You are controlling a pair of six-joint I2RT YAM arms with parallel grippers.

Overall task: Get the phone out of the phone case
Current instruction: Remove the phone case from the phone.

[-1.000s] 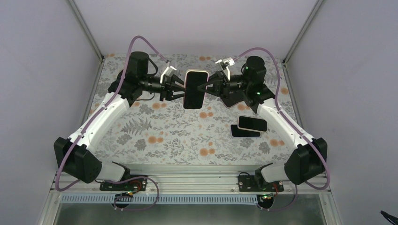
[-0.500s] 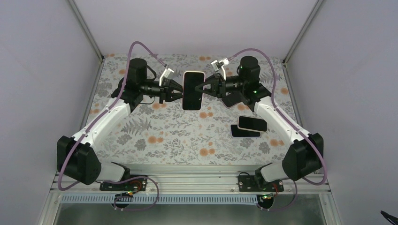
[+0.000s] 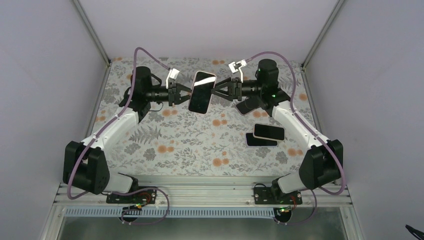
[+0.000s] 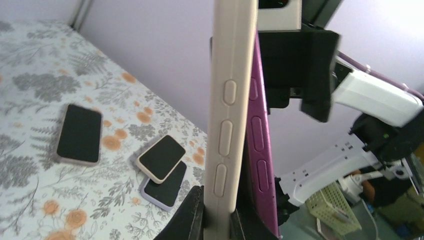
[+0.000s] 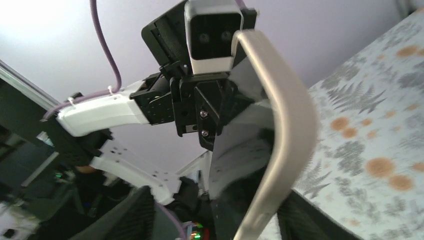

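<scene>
While only the left jaws clamp an edge of the cream phone case [image 4: 227,100], held tilted in the air above the counter [image 3: 175,145], the left gripper [image 3: 186,94] should, I judge, anchor the rim as the right gripper [image 3: 215,92] slowly peels the phone [image 3: 199,98] free. The purple strip [image 4: 260,130] beside the case is the phone's edge, and the fingertip contact is hidden.

The phone case [image 4: 227,110] is a cream-beige shell with three side buttons. It's hanging in mid-air over the worktop [image 3: 165,140], tilting a bit. The phone [image 4: 260,150] is showing a black screen, and its magenta side is sitting bare right beside the case's edge.
</scene>
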